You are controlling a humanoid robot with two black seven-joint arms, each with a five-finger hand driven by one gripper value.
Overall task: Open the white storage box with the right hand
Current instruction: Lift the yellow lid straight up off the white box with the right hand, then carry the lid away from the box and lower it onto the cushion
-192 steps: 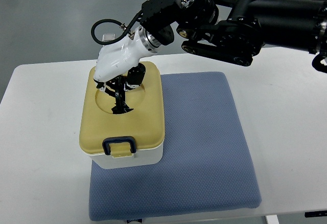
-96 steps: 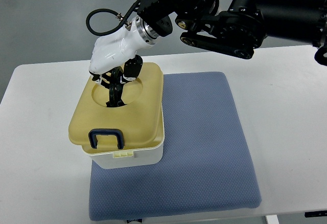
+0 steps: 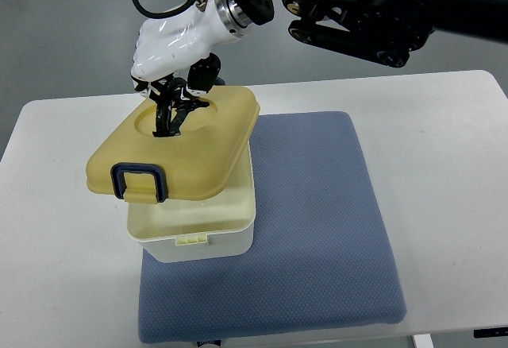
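A white counter (image 3: 444,149) fills most of the view, seen steeply from above. On it lies a blue padded mat (image 3: 317,229), a rounded rectangle reaching from the middle of the counter to its near edge.

My right arm (image 3: 373,10), black and jointed, comes in from the upper right and crosses the top of the view. It ends in a white wrist shell with a looped black cable above it.

The white storage box (image 3: 202,233) sits on the left part of the mat, at its left edge. Its base is open at the front, so the pale inside wall shows, and a small white latch sits on the near rim.

The yellow lid (image 3: 190,153) is tilted above the box, lifted clear of the near rim and hanging out past the box to the left. A dark blue handle (image 3: 141,183) sits at its near left edge.

My right robot hand (image 3: 176,110) reaches down into the round recess in the lid's top, its black fingers (image 3: 168,117) closed together on the lid there.
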